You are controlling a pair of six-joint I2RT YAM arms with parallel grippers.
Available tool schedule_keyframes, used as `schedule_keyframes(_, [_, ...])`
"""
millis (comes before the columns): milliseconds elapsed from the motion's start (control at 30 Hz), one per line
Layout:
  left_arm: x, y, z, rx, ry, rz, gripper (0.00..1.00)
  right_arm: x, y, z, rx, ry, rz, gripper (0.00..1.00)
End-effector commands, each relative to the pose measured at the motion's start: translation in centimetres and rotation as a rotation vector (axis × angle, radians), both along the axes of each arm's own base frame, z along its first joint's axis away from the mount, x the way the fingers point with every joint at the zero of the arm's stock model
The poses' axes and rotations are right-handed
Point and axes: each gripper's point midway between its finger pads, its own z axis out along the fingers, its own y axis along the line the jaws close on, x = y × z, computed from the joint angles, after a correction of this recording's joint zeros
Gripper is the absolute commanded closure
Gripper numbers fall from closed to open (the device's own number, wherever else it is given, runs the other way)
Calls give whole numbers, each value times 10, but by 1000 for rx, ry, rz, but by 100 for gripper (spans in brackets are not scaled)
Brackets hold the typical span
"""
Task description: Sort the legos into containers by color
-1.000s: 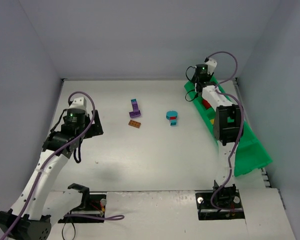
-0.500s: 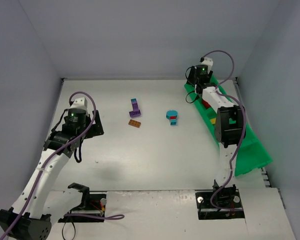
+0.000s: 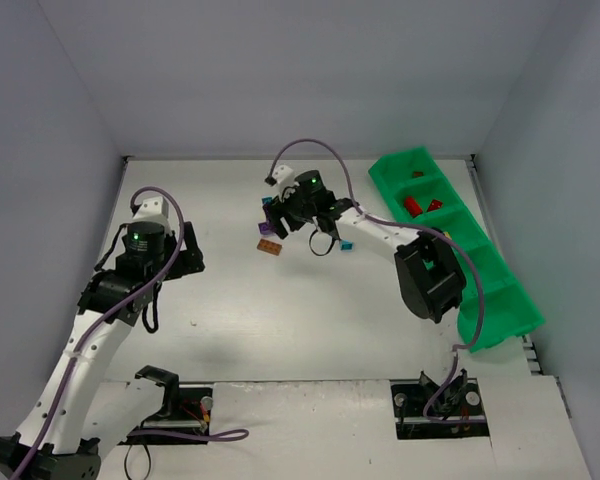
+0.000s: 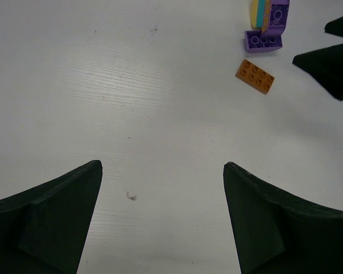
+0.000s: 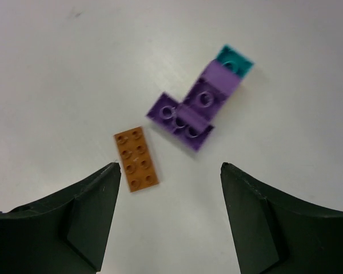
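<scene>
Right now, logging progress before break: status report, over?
Left pincer open, empty. Right pincer open above brown brick and purple brick. Red bricks in green tray. Nothing blocking.

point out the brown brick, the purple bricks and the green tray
brown brick (image 5: pixel 136 158): right wrist view, middle of its studded top
purple bricks (image 5: pixel 183 121): right wrist view, studs of the lower purple piece
green tray (image 3: pixel 502 300): top external view, bare compartment at its near end

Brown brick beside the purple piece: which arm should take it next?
Right, the robot's own. The right gripper hovers just above the brown brick with jaws open. The left gripper, also open, is off to the side, with that brick far up in its view.
</scene>
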Motion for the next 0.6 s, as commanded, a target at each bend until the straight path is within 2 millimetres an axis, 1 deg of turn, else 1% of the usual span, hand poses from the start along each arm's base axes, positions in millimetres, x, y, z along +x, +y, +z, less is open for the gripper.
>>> schedule_keyframes(0, [0,-2,11,-6,-40,-15,20,-13,14,9,-3,-30,101,32])
schedule_keyframes(33, [-1,-2,11,-5,-40,-17,20,-22,22,3,-16,-18,124,32])
schedule_keyframes(67, [-2,-1,12,-4,-41,-17,20,-23,25,-7,-33,-7,129,32])
schedule_keyframes(133, [-4,-1,13,-1,-40,-20,20,-30,35,-16,-50,3,151,32])
schedule_keyframes(167, [-5,0,13,1,-40,-20,20,-30,37,-24,-63,8,158,32])
schedule_keyframes(233, [-7,1,13,5,-39,-22,20,-30,40,-33,-86,16,158,32])
schedule_keyframes(267, [-7,1,13,6,-38,-22,20,-32,43,-42,-101,25,168,32])
schedule_keyframes(333, [-8,1,14,8,-38,-22,20,-31,45,-48,-113,29,165,32])
schedule_keyframes(367, [-8,1,13,9,-36,-23,20,-33,47,-56,-126,37,170,32])
schedule_keyframes(433, [-8,2,13,11,-35,-22,20,-34,46,-65,-153,35,164,34])
schedule_keyframes(467, [-8,2,14,11,-35,-22,20,-37,49,-68,-163,34,169,36])
schedule_keyframes(567, [-7,1,13,10,-32,-24,20,-39,48,-74,-192,27,156,46])
